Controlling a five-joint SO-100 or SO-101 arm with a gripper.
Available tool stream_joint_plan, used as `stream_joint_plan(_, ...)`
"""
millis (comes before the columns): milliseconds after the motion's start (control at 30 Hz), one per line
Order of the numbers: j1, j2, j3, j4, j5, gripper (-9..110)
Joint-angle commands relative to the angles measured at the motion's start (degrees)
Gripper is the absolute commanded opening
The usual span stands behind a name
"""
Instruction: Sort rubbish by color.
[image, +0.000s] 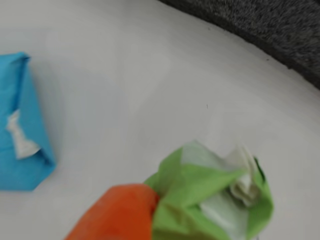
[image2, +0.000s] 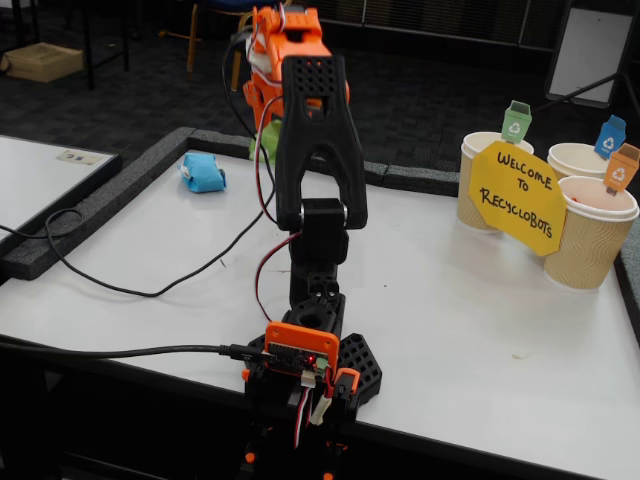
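1. A wide white table top (image2: 480, 330) is seen in the fixed view, with one black and orange robot arm (image2: 318, 160) standing on it.
2. Three brown paper cups (image2: 590, 245) are counted at the right side of the table, each with a small coloured tag, and one yellow paper sign (image2: 516, 197) is set in front of them.
3. One crumpled green paper wad (image: 215, 200) is seen in the wrist view, touching an orange finger (image: 117, 215) of the gripper (image2: 268, 135). Only this one finger is shown, but the gripper is closed on the wad.
4. One light blue paper wad (image: 22, 125) is seen lying on the table, well apart from the green wad, at the left in the wrist view.
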Motion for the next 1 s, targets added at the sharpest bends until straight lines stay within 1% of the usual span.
stream_joint_plan(0,-0.79,35.86,5.89,-0.35,8.09,0)
stream_joint_plan(133,-0.35,48.78,17.58,-0.97,16.00,0)
stream_joint_plan(233,1.41,59.59,28.21,-2.72,19.51,0)
stream_joint_plan(567,13.45,91.14,53.26,-5.19,24.96,0)
stream_joint_plan(667,16.35,97.82,58.01,-4.83,26.89,0)
stream_joint_plan(833,17.93,106.61,65.92,-4.75,30.50,0)
stream_joint_plan(967,19.69,111.97,70.84,-5.27,31.29,0)
